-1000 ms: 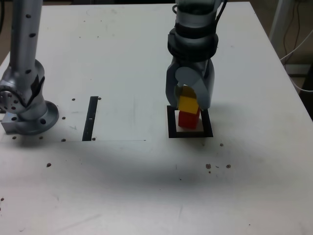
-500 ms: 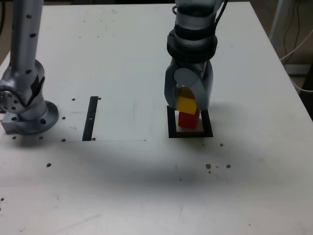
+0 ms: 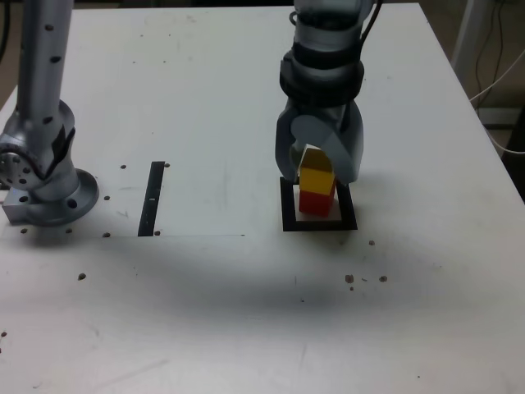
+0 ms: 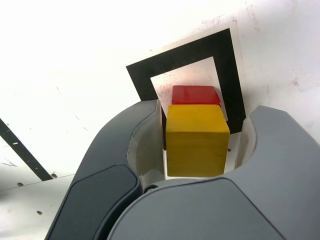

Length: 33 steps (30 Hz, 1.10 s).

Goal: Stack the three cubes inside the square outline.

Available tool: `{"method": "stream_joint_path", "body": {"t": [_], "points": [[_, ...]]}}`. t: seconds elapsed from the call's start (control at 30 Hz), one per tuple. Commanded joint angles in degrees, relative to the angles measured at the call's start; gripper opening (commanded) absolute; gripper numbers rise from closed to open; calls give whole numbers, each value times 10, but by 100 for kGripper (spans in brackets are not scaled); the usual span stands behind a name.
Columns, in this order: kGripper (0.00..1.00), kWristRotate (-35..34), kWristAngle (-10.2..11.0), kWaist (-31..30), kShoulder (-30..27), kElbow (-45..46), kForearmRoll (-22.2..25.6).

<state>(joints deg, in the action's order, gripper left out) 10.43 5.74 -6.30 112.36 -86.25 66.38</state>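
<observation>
In the exterior view a yellow cube (image 3: 316, 179) rests on a red cube (image 3: 316, 203), and the red one stands inside the square outline (image 3: 320, 224). My gripper (image 3: 318, 168) comes down from above, with its grey fingers on either side of the yellow cube. The wrist view shows the yellow cube (image 4: 196, 145) between the jaws, with a thin pale gap on each side. Beyond it lie the red cube (image 4: 195, 95) and the square outline (image 4: 185, 52). The gripper (image 4: 207, 112) is open and no longer presses the yellow cube. Only these two cubes are visible.
A narrow black strip (image 3: 152, 199) lies flat at the exterior view's left, near the arm's grey base (image 3: 41, 164). Small dark specks (image 3: 365, 279) dot the white tabletop (image 3: 246, 312). The table's edge and some cables run along the exterior view's right.
The jaws have spread apart from the yellow cube. The yellow cube has settled squarely onto the red one. The arm has hardly moved.
</observation>
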Motion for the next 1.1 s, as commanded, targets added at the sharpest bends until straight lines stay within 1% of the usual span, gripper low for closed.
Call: {"method": "stream_joint_path", "body": {"t": [0.0, 0.13, 0.3, 0.4, 0.5, 0.57, 0.67, 0.83, 0.97, 1.07], "points": [[99, -4, 4, 1, -13, 3, 1], [99, -8, 14, 3, -32, 7, 9], [100, 0, 38, 15, -74, 7, 30], [100, 32, 48, 26, -97, 0, 46], [100, 79, 50, 46, -107, -12, 72], [100, 110, 50, 65, -109, -21, 93], [100, 155, 57, 104, -111, -32, 114], [100, 223, 75, 194, -107, -71, 126], [100, 255, 80, 250, -98, -120, 136], [100, 273, 81, 277, -84, -164, 149]]}}
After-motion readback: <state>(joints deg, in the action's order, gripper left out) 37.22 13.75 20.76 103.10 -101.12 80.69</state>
